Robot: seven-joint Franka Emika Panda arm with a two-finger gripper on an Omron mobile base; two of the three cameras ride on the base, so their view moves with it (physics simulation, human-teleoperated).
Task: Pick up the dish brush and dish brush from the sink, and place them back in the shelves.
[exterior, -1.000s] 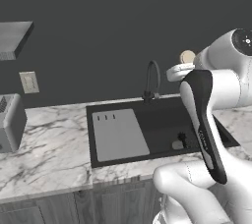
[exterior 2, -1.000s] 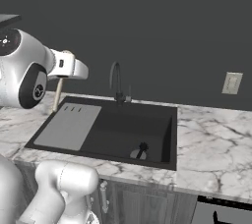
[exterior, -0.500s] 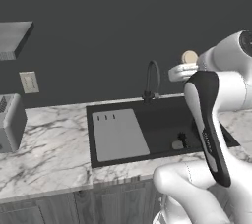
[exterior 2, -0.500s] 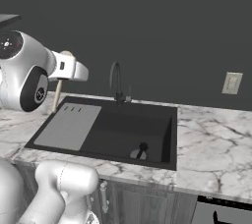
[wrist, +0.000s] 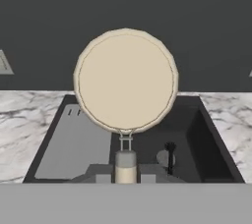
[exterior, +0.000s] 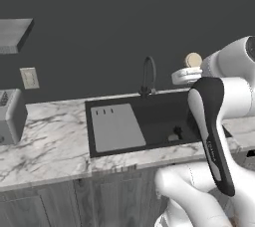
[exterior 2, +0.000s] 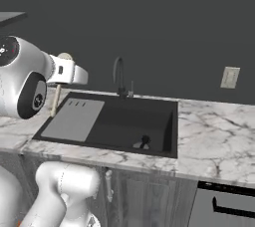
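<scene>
So I've got the first dish brush (wrist: 126,83) clamped in the end effector (wrist: 125,173), raised above the sink (exterior: 149,144). The second brush (exterior 2: 143,142) sits at the basin floor near the drain. Next I reckon it's a turn to the right with the brush, away from the sink, then back for the other one.

text: none legible | labels: none | arm marking: too blurred to read
</scene>
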